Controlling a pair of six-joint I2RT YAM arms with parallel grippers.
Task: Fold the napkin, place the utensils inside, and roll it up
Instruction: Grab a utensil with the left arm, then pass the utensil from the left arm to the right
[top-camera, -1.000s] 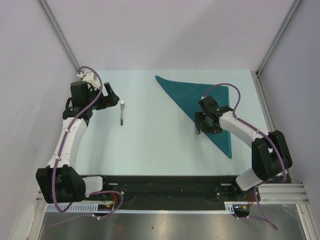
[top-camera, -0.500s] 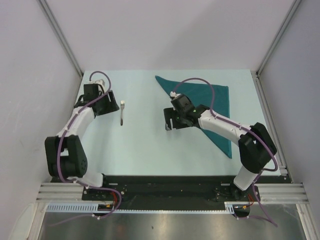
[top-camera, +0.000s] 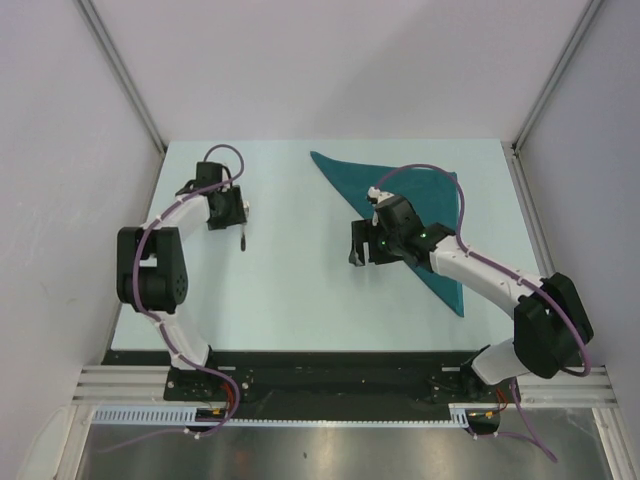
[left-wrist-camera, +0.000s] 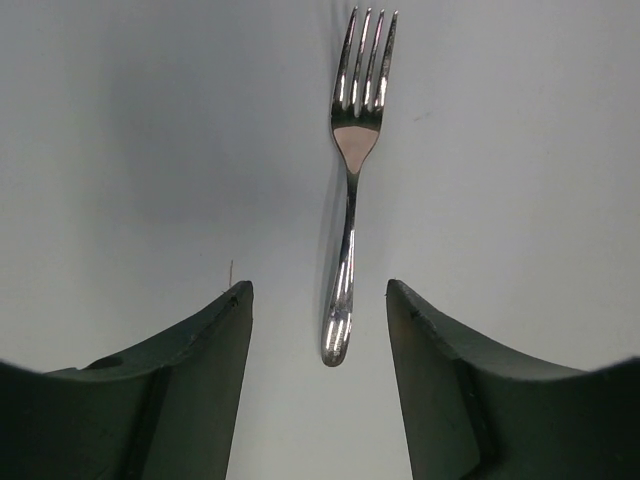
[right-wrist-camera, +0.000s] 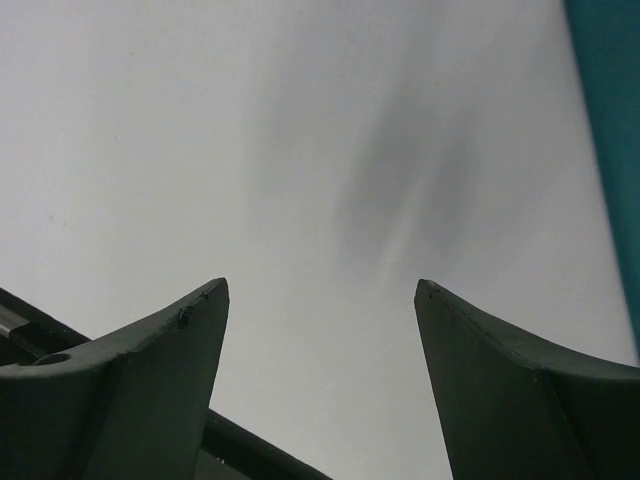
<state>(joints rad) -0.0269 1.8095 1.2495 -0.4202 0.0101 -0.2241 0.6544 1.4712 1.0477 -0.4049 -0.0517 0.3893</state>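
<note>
The teal napkin (top-camera: 345, 175) lies folded into a triangle on the right half of the table; its edge shows in the right wrist view (right-wrist-camera: 610, 120). The silver fork (top-camera: 242, 238) lies at the left, clear in the left wrist view (left-wrist-camera: 350, 220). My left gripper (top-camera: 236, 212) (left-wrist-camera: 318, 286) is open over the fork's handle end, one finger on each side and not touching it. My right gripper (top-camera: 357, 247) (right-wrist-camera: 321, 284) is open and empty above bare table, just left of the napkin's slanted edge. My right arm hides part of the napkin.
The pale table (top-camera: 300, 300) is walled in by grey panels with metal posts (top-camera: 125, 75) at the back corners. A black rail (top-camera: 330, 375) with both arm bases runs along the near edge.
My left gripper has moved right and come over the fork's handle end. My right gripper has left the napkin, swung left over the table, then come back a little to the right.
</note>
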